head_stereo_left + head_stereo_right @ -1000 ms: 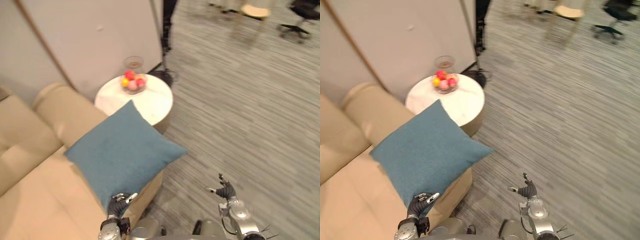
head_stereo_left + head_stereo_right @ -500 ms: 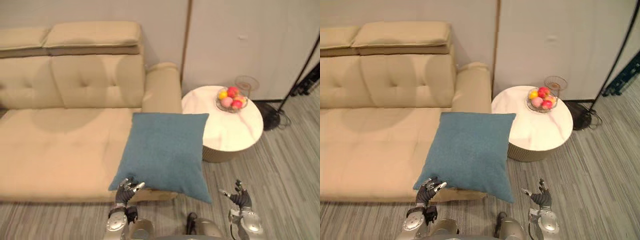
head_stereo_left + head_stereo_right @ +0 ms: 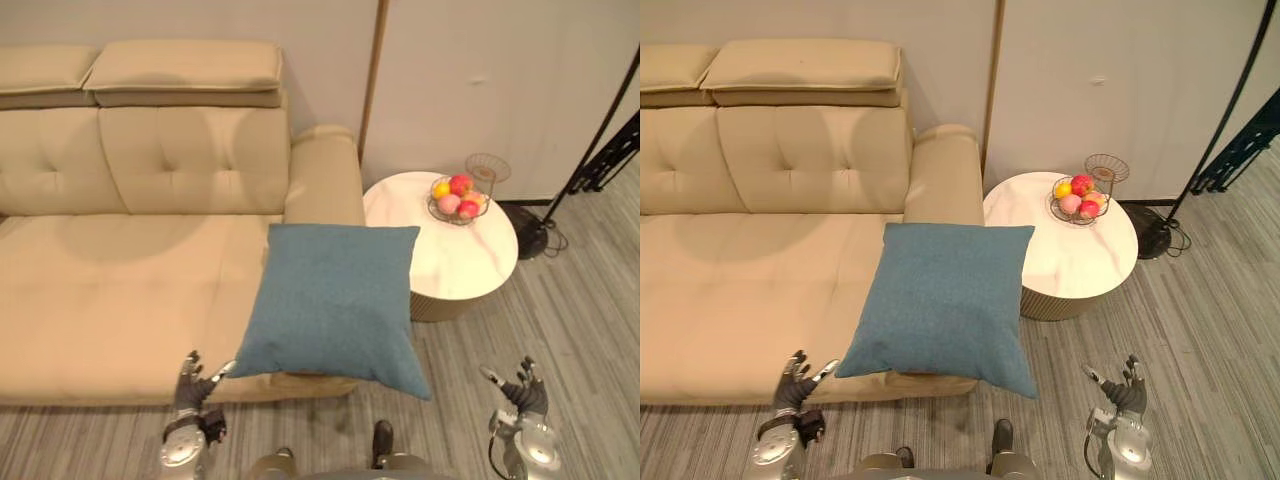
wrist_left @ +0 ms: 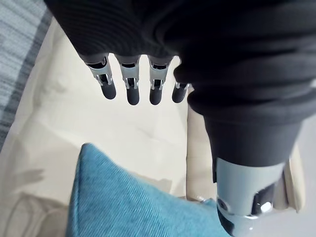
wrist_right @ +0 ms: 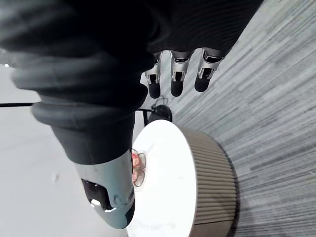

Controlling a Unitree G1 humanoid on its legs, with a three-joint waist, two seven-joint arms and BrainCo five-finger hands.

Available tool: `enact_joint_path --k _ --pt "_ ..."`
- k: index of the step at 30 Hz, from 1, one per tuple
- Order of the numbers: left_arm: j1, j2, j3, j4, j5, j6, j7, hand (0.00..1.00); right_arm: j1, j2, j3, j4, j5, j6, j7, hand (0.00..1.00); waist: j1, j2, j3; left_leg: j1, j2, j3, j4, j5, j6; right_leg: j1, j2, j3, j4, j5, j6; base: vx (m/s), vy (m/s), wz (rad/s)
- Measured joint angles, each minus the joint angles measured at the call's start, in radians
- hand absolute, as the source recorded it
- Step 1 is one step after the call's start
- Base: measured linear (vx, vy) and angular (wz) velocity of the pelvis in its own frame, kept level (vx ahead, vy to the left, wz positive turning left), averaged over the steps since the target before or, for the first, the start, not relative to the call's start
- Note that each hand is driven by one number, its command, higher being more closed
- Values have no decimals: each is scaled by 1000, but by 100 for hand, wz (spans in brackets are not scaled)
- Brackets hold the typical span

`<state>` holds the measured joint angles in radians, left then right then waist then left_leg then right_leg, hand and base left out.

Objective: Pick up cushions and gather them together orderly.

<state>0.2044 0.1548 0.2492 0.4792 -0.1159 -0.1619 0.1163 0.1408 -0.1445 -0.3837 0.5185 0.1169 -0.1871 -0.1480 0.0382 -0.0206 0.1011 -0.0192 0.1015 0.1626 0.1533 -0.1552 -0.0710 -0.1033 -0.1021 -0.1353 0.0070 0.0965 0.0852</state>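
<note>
A beige sofa runs along the wall. Low at its front edge the left hand hovers with fingers straight and spread, holding nothing, just beside the near corner of a blue cushion. The cushion lies on the sofa's right end, overhanging the seat front. Next to it stands a round white table with a fruit bowl. The right hand hangs above the striped floor, fingers spread wide and empty.

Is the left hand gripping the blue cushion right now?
No, the left hand has straight fingers holding nothing; the blue cushion lies on the sofa.
</note>
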Motion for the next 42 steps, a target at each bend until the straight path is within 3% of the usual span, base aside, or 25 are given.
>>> enact_joint_path --k 8,16,18,19,22,27,33,42 --pt "-182 109 -36 108 0 -2 2 0 -163 -72 177 59 34 1 25 0 2 5 29 -25 -9 0 -12 15 2 -16 -5 -1 -33 30 -4 -21 -8 0" --pt "-664 155 -199 328 -116 -21 46 0 -654 -43 379 266 91 6 6 0 8 -12 248 -287 8 -20 156 21 3 -206 0 10 -25 115 -32 -144 -28 5" --pt "-759 163 -240 386 -132 -21 61 0 -746 -35 400 312 98 9 -16 0 6 -12 277 -334 18 -18 195 15 2 -239 6 22 -24 130 -35 -196 -19 -11" --pt "-826 164 -260 424 -149 -21 66 100 -808 -30 419 342 110 12 -28 100 6 -13 303 -360 24 -17 223 7 5 -254 12 30 -24 138 -38 -134 -10 -12" --pt "-940 158 -319 480 -176 -20 87 100 -901 -22 442 400 117 23 -53 100 1 -13 318 -427 36 -19 261 5 6 -304 20 35 -24 157 -43 -168 -30 -6" --pt "-976 156 -336 450 -227 -23 109 100 -939 -29 482 397 117 36 -69 100 1 -13 328 -459 40 -25 268 8 2 -327 26 39 -34 166 -44 -107 -43 -1" --pt "-955 174 -336 259 -247 -24 140 100 -902 -60 519 237 116 35 -88 100 1 -15 350 -463 41 -26 261 16 -5 -335 25 45 -36 179 -43 0 -6 -2" --pt "-526 125 -361 -223 -213 -46 148 100 -460 -60 540 -220 3 38 -88 100 -23 -16 344 -249 30 -16 144 18 -6 -144 31 57 -105 167 -29 100 9 2"
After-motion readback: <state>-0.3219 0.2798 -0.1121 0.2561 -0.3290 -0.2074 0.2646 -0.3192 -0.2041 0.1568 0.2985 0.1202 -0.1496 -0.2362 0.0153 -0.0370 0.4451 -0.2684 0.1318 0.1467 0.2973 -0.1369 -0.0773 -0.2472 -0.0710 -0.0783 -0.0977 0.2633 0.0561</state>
